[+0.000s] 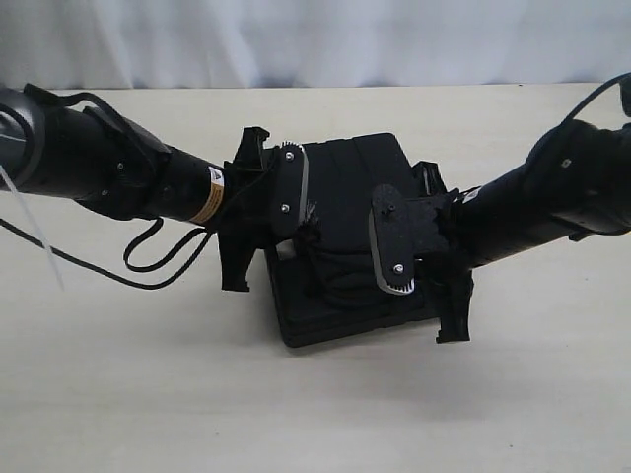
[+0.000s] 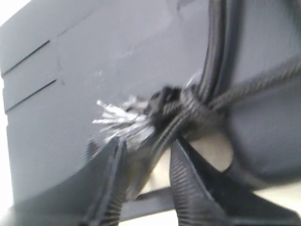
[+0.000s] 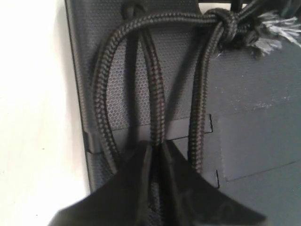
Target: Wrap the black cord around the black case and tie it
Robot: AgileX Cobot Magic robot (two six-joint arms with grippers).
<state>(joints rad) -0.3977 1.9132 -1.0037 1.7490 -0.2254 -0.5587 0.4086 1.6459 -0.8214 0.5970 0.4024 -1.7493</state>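
The black case [image 1: 350, 168] lies flat mid-table with the black cord [image 1: 325, 268] wrapped across it. In the right wrist view three cord strands run over the case [image 3: 254, 141], two of them from a knot [image 3: 228, 21] beside the frayed end [image 3: 270, 35]. My right gripper [image 3: 156, 143] is shut on the middle strand [image 3: 157, 94]. In the left wrist view the frayed end [image 2: 117, 117] sits by the knot [image 2: 188, 108], and one strand runs down between the fingers of my left gripper [image 2: 148, 143]. That gripper is open: the strand lies against one finger [image 2: 113, 174], with table showing before the other.
A thin black arm cable [image 1: 148, 258] loops on the beige table [image 1: 493, 394] left of the case. A white strip [image 1: 30, 227] hangs from the left arm. Both arms reach in low from the sides, crowding the case.
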